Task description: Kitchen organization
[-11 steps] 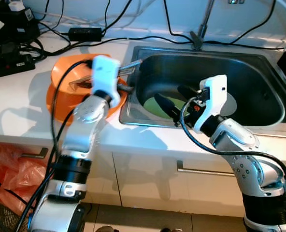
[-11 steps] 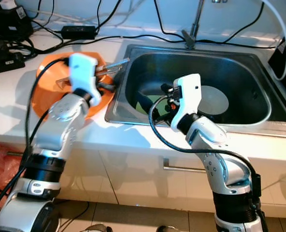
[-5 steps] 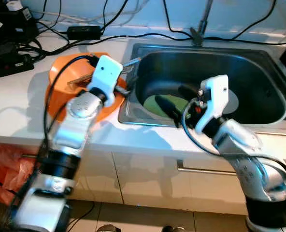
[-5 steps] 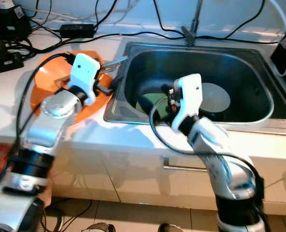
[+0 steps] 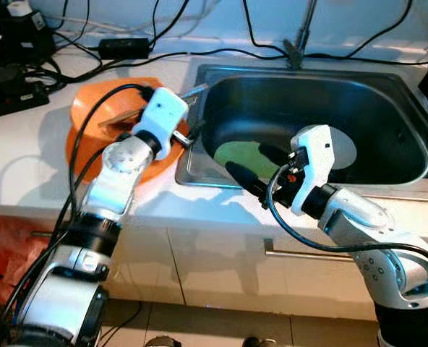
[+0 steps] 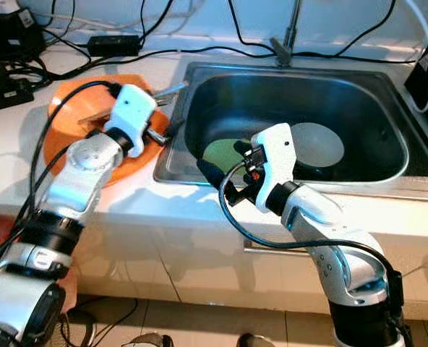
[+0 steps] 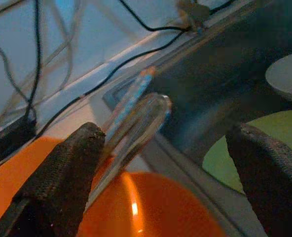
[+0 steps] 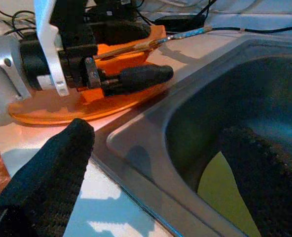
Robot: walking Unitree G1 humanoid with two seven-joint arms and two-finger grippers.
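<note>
Beside the sink (image 5: 409,177), both wide-open: left gripper (image 5: 187,116) beside spoon (image 7: 131,121), right gripper (image 5: 254,168) above green plate (image 5: 237,153).

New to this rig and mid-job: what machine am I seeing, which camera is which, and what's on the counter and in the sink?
It is a humanoid robot with two silver arms. The two wide pictures come from its head; the close-ups look along each wrist's black fingers. The left gripper, open, hovers over an orange plate on the white counter, beside a metal utensil that rests on the plate. The right gripper, open, is at the front edge of the steel sink, which holds a green plate and a grey disc. Neither holds anything.
</note>
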